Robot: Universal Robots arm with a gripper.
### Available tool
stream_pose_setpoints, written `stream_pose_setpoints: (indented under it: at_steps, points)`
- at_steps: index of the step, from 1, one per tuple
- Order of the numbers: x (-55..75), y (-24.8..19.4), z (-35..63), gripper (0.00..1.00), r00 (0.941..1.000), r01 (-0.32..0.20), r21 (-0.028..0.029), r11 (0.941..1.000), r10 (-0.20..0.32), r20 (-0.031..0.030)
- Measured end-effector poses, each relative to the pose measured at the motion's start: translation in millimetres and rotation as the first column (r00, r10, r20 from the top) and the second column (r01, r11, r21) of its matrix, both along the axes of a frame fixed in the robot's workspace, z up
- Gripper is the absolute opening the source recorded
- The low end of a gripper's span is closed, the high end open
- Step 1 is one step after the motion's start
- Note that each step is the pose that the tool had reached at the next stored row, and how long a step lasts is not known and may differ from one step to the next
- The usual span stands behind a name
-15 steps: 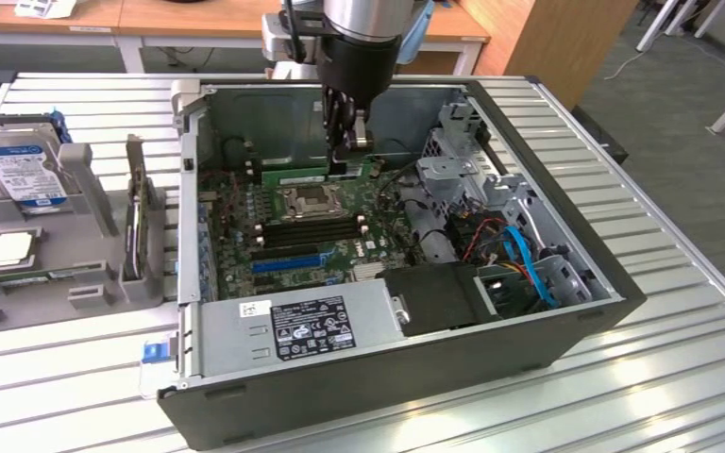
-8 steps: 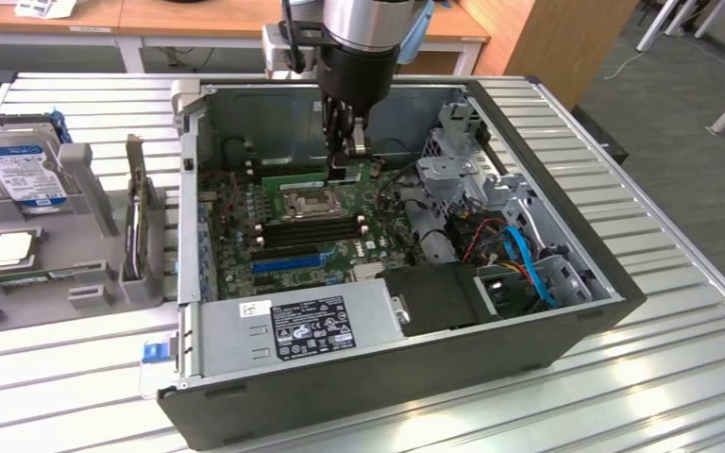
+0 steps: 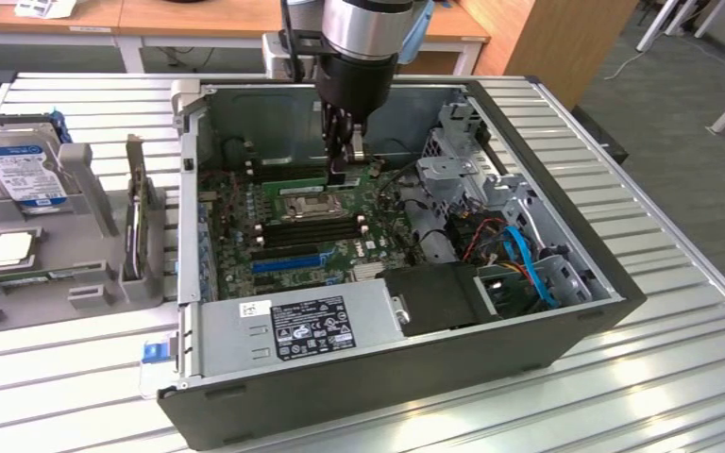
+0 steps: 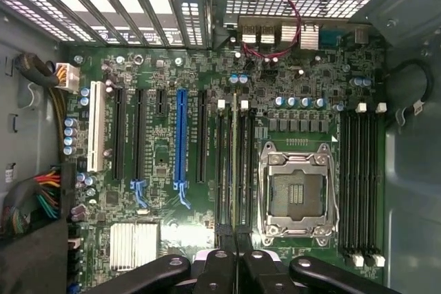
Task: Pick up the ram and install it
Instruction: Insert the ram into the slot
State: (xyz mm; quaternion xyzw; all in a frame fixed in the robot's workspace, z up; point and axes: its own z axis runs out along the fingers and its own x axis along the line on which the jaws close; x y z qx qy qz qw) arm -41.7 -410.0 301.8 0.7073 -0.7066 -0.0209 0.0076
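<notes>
My gripper reaches down into the open computer case, above the memory slots on the near side of the empty CPU socket. The ram is a thin green stick, held up above the memory slots in front of the socket, with the fingers at its end on the exterior view's right. In the wrist view the ram shows edge-on as a thin line between two black memory slots. My gripper is shut on it. The stick is not seated in a slot.
Beside the socket lie several more empty black slots. A power supply fills the case's near corner, with cables on the exterior view's right. Outside, a grey holder carries a hard drive and a card on edge.
</notes>
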Motion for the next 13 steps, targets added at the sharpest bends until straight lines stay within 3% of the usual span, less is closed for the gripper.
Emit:
stream_pose_setpoints:
  at_steps: [13]
  points:
    - [0.0,0.0,-12.7,0.12,1.0000,0.000,0.0000,1.0000,0.000,0.0001]
